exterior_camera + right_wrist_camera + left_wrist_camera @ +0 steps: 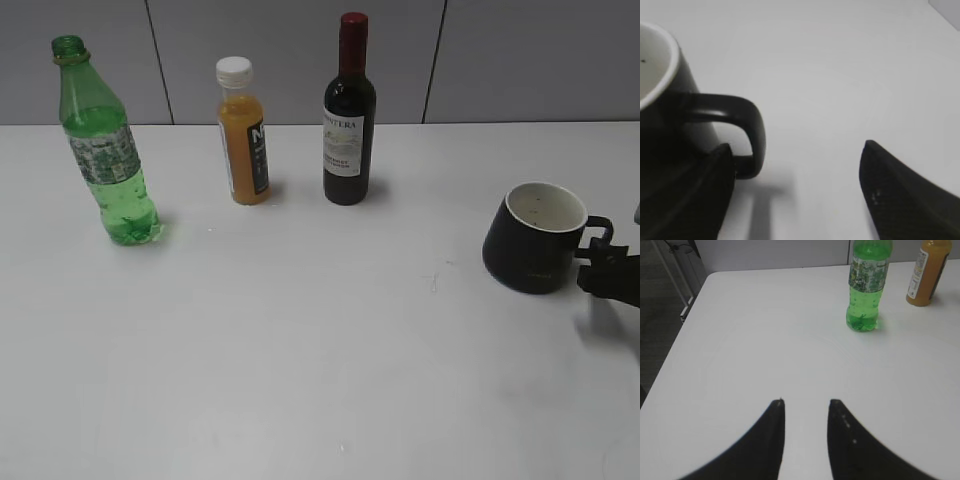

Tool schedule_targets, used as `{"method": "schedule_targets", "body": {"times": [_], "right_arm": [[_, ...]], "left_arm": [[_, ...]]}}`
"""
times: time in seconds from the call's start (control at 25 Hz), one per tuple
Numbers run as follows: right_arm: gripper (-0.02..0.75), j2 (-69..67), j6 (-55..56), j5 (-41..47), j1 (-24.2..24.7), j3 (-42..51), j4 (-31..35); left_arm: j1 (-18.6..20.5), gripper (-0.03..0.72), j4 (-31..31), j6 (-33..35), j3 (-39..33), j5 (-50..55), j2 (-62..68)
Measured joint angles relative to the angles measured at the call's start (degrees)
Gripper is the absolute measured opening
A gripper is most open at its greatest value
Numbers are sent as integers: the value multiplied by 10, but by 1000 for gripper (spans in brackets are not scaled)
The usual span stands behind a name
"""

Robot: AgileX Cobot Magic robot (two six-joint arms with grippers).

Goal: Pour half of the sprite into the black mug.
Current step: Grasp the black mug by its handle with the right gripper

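White table, grey wall; the mug grab is just starting, no pouring yet.
Outside view: tall green plastic sprite bottle (105, 150) far left, squat black mug (535, 238) right; left wrist: left gripper (806, 412) partly open, empty, bottle well ahead; right wrist: right gripper (797, 172) wide open, mug handle between fingers; next, close.

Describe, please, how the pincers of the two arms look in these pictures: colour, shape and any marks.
The left pincer has two matte black fingers that curve inward and taper to narrow tips, with a few small pale specks on one of them. The right pincer has the same black, wedge-like fingers with a faintly textured surface. In the exterior view only a dark blocky part of it shows at the right edge. No cables or sleeves are visible.
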State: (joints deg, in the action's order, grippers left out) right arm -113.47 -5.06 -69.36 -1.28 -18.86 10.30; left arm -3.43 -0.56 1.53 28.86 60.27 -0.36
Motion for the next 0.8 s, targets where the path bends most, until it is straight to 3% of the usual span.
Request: {"method": "schedule_targets", "body": {"times": [0.64, 0.8], "right_arm": [[590, -2, -20, 0, 6, -39, -24], [590, -9, -19, 0, 36, -50, -87]], "left_arm": [[0, 232, 0, 0, 0, 0, 0], [0, 232, 0, 0, 0, 0, 0]]}}
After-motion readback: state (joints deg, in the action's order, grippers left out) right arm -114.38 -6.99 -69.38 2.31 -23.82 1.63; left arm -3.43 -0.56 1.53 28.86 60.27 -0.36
